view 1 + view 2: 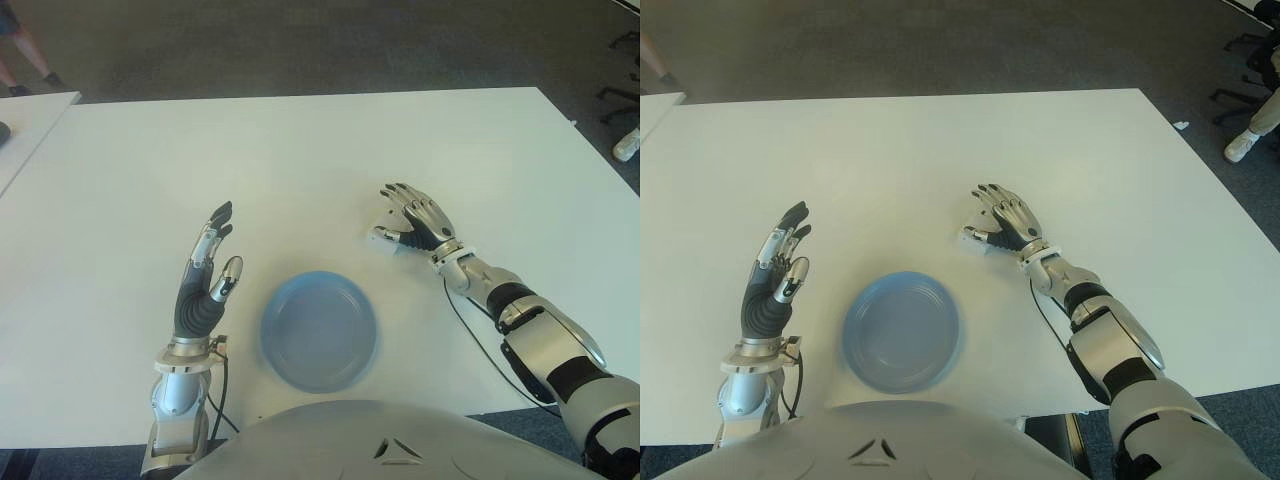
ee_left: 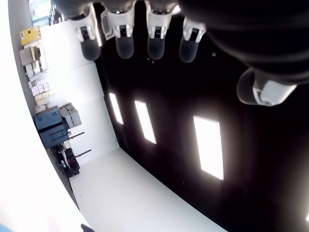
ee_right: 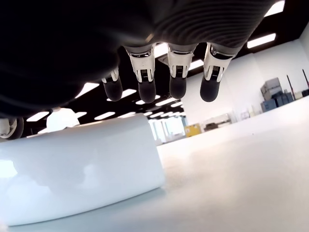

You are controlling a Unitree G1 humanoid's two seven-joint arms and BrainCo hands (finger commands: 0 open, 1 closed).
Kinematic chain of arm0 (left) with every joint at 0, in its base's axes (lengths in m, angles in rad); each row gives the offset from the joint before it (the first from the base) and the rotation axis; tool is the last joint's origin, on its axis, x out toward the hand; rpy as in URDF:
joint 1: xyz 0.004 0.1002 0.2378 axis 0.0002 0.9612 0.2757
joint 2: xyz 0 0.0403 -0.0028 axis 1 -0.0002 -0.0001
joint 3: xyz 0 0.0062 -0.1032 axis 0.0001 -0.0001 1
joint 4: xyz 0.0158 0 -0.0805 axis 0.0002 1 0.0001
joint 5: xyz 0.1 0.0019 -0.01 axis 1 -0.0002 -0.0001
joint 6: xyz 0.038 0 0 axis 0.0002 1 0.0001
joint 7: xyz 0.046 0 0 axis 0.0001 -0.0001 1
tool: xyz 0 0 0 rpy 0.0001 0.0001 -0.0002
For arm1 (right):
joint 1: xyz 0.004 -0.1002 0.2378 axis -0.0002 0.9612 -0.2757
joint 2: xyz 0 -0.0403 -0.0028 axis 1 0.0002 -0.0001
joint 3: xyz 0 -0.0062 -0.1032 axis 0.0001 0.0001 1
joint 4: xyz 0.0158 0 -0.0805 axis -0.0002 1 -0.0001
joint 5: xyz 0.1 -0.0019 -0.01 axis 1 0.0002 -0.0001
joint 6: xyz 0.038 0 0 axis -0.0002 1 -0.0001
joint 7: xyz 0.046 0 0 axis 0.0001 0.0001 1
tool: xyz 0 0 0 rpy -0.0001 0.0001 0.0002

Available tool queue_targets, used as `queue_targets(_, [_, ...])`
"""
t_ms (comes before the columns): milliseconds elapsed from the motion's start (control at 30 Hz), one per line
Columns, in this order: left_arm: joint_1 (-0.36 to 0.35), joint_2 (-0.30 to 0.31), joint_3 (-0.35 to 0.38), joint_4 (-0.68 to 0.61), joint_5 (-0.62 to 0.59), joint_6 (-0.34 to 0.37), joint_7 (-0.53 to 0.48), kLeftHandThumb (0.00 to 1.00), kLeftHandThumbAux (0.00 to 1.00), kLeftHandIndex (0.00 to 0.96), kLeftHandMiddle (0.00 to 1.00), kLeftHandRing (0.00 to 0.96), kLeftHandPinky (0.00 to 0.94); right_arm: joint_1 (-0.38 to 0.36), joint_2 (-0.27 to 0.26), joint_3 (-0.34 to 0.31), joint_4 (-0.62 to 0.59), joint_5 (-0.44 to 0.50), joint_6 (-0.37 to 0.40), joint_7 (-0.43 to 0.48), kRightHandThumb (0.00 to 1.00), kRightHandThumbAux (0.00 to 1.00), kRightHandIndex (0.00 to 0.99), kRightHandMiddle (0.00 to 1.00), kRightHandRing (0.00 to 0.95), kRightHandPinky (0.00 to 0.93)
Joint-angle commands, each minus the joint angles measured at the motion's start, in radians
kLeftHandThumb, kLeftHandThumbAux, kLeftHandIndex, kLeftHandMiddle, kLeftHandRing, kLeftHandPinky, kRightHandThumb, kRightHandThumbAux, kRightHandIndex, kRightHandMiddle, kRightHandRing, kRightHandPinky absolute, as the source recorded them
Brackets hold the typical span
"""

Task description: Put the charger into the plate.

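The charger (image 1: pixel 386 240) is a small white block lying on the white table (image 1: pixel 300 150), to the right of and a little beyond the blue plate (image 1: pixel 320 330). My right hand (image 1: pixel 412 218) hovers right over the charger, palm down. Its fingers (image 3: pixel 147 84) are spread above the block (image 3: pixel 77 169) and do not close on it. The plate holds nothing and sits near the table's front edge. My left hand (image 1: pixel 205 280) stands upright to the left of the plate, fingers (image 2: pixel 125 34) extended and holding nothing.
A second white table (image 1: pixel 25 115) adjoins at the far left. A person's feet (image 1: pixel 20 60) stand on the dark floor beyond it. An office chair base (image 1: pixel 620 95) and a shoe (image 1: pixel 627 145) show past the table's right edge.
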Motion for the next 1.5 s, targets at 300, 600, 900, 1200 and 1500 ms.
queue_targets(300, [-0.011, -0.022, -0.007, 0.006, 0.031, 0.028, 0.043, 0.234, 0.254, 0.103, 0.041, 0.006, 0.011, 0.04, -0.032, 0.005, -0.005, 0.017, -0.051, 0.064, 0.32, 0.246, 0.004, 0.025, 0.0, 0.0])
queue_targets(600, [-0.045, -0.052, -0.02, 0.045, 0.012, -0.01, 0.074, 0.152, 0.267, 0.121, 0.076, 0.038, 0.05, 0.038, -0.071, 0.008, -0.032, 0.012, -0.071, 0.066, 0.311, 0.235, 0.029, 0.026, 0.0, 0.0])
queue_targets(900, [-0.047, -0.072, -0.037, 0.044, -0.006, -0.021, 0.075, 0.102, 0.307, 0.12, 0.086, 0.046, 0.044, 0.055, -0.112, 0.02, -0.09, 0.001, -0.122, 0.095, 0.312, 0.192, 0.006, 0.009, 0.0, 0.0])
queue_targets(1200, [-0.045, -0.08, -0.044, 0.036, 0.013, -0.021, 0.081, 0.071, 0.312, 0.095, 0.079, 0.037, 0.027, 0.037, -0.159, 0.072, -0.114, -0.071, -0.159, 0.083, 0.298, 0.166, 0.0, 0.0, 0.0, 0.0])
queue_targets(1500, [-0.031, -0.089, -0.049, 0.009, 0.052, -0.017, 0.094, 0.094, 0.302, 0.08, 0.063, 0.03, 0.04, 0.019, -0.192, 0.106, -0.126, -0.113, -0.172, 0.094, 0.289, 0.168, 0.0, 0.0, 0.0, 0.0])
